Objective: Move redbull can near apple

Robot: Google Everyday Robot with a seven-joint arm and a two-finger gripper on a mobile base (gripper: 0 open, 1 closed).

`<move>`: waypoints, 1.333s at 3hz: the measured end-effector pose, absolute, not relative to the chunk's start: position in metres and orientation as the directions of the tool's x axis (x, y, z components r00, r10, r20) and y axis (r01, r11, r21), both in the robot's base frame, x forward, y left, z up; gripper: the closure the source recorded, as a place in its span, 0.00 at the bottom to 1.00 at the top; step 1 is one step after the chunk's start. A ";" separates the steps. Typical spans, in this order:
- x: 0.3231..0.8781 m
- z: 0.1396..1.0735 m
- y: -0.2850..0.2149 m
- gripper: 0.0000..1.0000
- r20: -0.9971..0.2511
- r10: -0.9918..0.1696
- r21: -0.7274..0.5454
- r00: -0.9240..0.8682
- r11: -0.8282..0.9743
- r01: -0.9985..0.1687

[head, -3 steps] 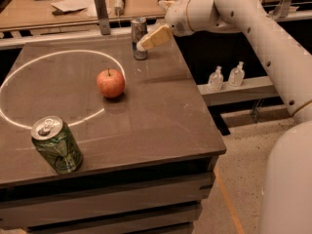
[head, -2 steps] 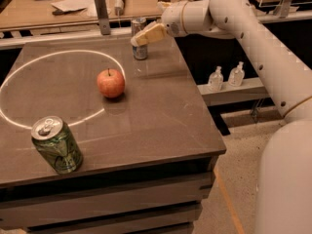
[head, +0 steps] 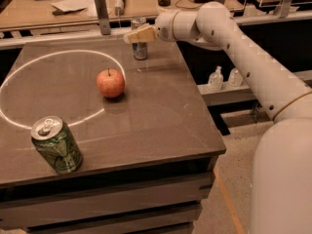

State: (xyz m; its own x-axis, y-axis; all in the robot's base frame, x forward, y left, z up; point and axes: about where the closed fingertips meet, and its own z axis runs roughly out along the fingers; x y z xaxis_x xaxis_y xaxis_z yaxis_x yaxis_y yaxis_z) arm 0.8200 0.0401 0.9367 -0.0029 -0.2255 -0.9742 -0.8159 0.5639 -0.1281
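The redbull can (head: 140, 50), slim, silver and blue, stands upright near the table's far edge. The apple (head: 110, 83), round and red-orange with a short stem, sits on the dark table (head: 161, 116), in front of the can and a little to its left, about a can's height away. My gripper (head: 138, 34) reaches in from the right on the white arm and crosses the can's middle at the far edge. It hides the can's upper part; only the rim and the lower half show.
A wider green dented can (head: 56, 145) stands at the near left corner. A white ring (head: 58, 53) is marked on the tabletop around the apple's left. A metal post (head: 101, 9) and a cluttered desk lie behind. Two small bottles (head: 216, 78) sit on a low shelf at the right.
My gripper has moved left from the can's right side and now lies across the can's middle. The can, the apple and the green can have not moved.
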 end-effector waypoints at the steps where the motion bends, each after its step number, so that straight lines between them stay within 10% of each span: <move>1: 0.824 0.934 0.042 0.27 -0.974 -0.224 -0.125 -0.013 0.586 -0.801; 4: 0.780 0.976 0.039 1.00 -0.973 -0.225 -0.135 0.043 0.413 -0.901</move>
State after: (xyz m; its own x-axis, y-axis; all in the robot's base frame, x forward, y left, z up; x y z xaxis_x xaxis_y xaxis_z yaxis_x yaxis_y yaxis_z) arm 0.7797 0.0387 0.9756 0.0427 -0.2250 -0.9734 -0.9008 0.4127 -0.1350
